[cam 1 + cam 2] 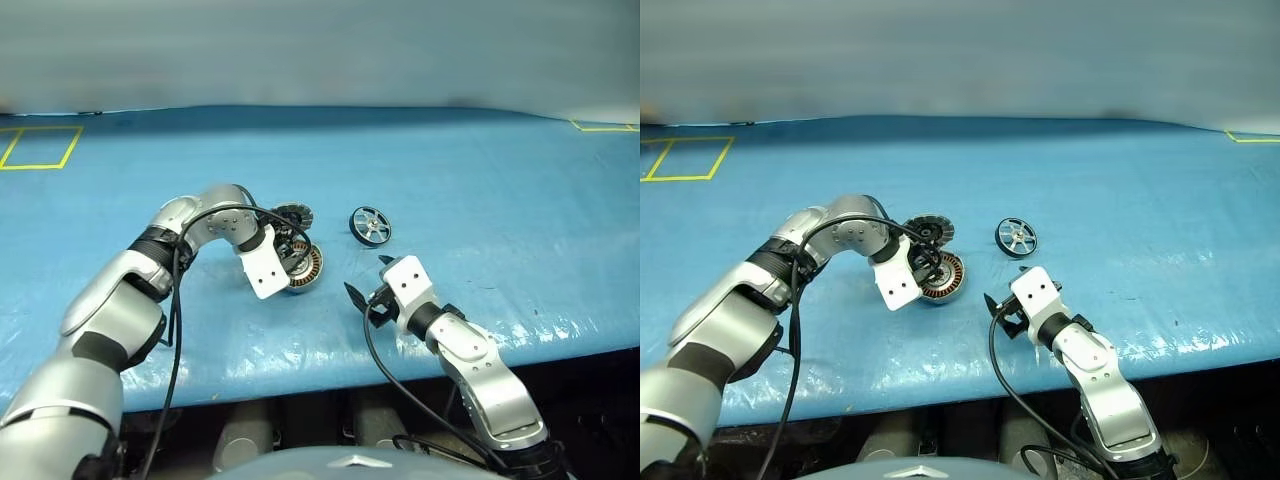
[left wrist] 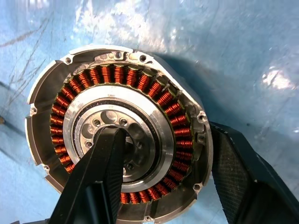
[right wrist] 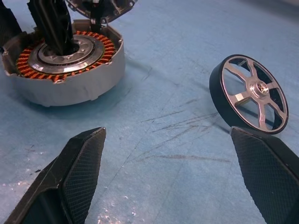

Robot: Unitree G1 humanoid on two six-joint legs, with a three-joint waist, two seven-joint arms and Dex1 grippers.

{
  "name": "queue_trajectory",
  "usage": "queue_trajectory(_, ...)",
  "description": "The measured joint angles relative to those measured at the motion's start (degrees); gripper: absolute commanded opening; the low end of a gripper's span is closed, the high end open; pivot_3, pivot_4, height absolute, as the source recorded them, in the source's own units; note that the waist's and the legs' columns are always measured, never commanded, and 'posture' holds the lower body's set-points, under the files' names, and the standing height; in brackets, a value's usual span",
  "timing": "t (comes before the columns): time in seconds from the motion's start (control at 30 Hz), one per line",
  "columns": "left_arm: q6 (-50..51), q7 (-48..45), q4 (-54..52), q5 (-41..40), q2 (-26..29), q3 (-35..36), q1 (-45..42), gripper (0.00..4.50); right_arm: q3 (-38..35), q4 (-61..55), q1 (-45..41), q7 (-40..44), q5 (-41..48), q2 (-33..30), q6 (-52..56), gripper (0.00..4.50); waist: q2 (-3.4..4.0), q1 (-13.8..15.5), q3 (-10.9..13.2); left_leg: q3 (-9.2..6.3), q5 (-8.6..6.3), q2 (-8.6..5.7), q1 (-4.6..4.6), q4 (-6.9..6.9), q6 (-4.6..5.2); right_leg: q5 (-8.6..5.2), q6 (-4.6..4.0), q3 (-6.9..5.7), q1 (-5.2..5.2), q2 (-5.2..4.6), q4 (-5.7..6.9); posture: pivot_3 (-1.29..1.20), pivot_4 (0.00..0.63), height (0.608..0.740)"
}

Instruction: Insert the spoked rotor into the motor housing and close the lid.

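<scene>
1. the left gripper [image 2: 159, 182] points steeply down onto the motor housing [image 2: 117, 135], which lies on the blue table cover [image 1: 480, 180]
2. its jaws straddle the housing wall: one black finger [image 2: 100, 172] reaches into the silver centre, the other finger [image 2: 238, 172] sits outside, against the grey outer rim
3. so the left gripper is grasping the motor housing by its wall, across the ring of coppery windings [image 2: 175, 109]
4. the lid [image 1: 930, 229] stands tilted open just beyond the left gripper, on the far edge of the housing, its toothed inner face showing
5. the right gripper [image 3: 170, 172] hangs low over the table cover, near its front edge, with its jaws spread wide and nothing between them
6. the spoked rotor [image 3: 252, 95] stands on its edge, leaning, ahead of the right gripper; it touches neither finger
7. seen from the right wrist, the housing lies ahead and to the left of the right gripper, well apart from the rotor, with bare cover between them
8. the rotor is still outside the housing and the lid is not closed
9. yellow tape outlines [image 1: 40, 147] lie at the far corners of the cover, well away from both grippers
</scene>
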Motion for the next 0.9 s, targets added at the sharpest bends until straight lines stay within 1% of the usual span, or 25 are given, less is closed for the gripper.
queue_trajectory(0.07,0.0,-0.4,-0.4,-0.3,0.0,0.0,0.2,2.28,0.0,0.0,0.0,0.0,0.0,0.0,0.1,4.50,0.00,0.0,0.0,0.00,0.00,-0.01,0.02,0.01,0.00,0.00,0.01,0.00,0.03,0.00,0.00,0.00,0.150,0.740)
queue_trajectory(0.13,0.0,-0.5,-0.4,-0.4,0.0,0.0,0.3,3.01,0.0,0.0,0.0,0.0,0.0,0.0,0.1,4.50,0.00,0.1,0.0,0.00,0.00,-0.01,0.04,0.02,0.01,0.00,0.01,0.00,0.05,0.00,0.00,0.00,0.150,0.740)
queue_trajectory(0.27,-0.1,-0.4,-0.5,-0.7,0.1,0.2,0.1,4.32,0.0,-0.2,0.0,0.0,0.0,0.0,0.2,4.50,0.00,0.1,0.0,0.00,-0.01,-0.01,0.09,0.02,0.02,-0.01,0.01,0.01,0.10,0.00,0.00,0.00,0.150,0.740)
queue_trajectory(0.3,0.1,-0.2,-0.6,-0.7,0.1,0.4,0.1,4.44,0.0,-0.2,0.0,0.0,0.0,0.0,0.2,4.50,0.01,0.1,0.0,0.00,-0.01,-0.01,0.11,0.02,0.02,-0.01,0.01,0.01,0.11,0.00,0.00,0.00,0.150,0.740)
queue_trajectory(0.37,2.3,-1.0,-2.1,-1.4,0.2,0.7,0.4,4.44,0.0,-0.2,0.0,0.1,0.0,0.0,0.2,4.50,0.01,0.0,0.0,0.00,-0.01,0.00,0.11,0.02,0.02,-0.01,0.02,0.01,0.11,0.01,0.01,0.00,0.150,0.740)
queue_trajectory(0.5,6.4,-5.2,-5.8,-5.4,1.3,0.7,2.3,4.44,-0.1,-0.3,0.0,0.2,0.1,-0.1,0.3,4.50,0.00,-0.1,0.0,-0.01,0.00,0.00,0.10,0.02,0.01,-0.01,0.01,0.02,0.09,0.01,0.03,0.00,0.150,0.740)
queue_trajectory(0.63,10.9,-9.5,-12.2,-11.2,4.2,1.4,4.4,4.44,-0.1,-0.5,-0.1,0.8,0.6,-0.1,0.3,4.50,0.01,-0.3,0.0,-0.02,0.00,0.01,0.11,0.02,0.00,-0.02,-0.01,0.03,0.09,0.01,0.04,0.00,0.150,0.740)
queue_trajectory(0.7,13.7,-11.7,-15.9,-13.9,6.6,2.6,6.0,4.44,-0.3,-0.6,-0.2,1.1,0.9,-0.1,0.5,4.50,0.01,-0.4,0.0,-0.02,0.00,0.01,0.11,0.02,-0.01,-0.02,-0.01,0.03,0.08,0.01,0.04,0.00,0.150,0.740)
queue_trajectory(0.83,18.7,-13.5,-21.2,-17.3,9.1,4.7,8.4,4.44,-0.8,-0.7,-0.3,1.3,1.6,-0.3,1.0,4.50,0.01,-0.3,0.0,-0.03,0.01,0.01,0.12,0.03,-0.01,-0.02,-0.01,0.04,0.10,0.01,0.05,0.00,0.150,0.740)
queue_trajectory(0.9,22.8,-14.0,-24.3,-19.7,10.0,6.2,10.0,4.44,-1.4,-0.8,-0.4,1.1,2.2,0.0,1.1,4.50,0.02,-0.3,0.0,-0.04,0.01,0.00,0.12,0.04,-0.02,-0.06,0.05,0.04,0.12,0.01,0.05,0.00,0.150,0.740)
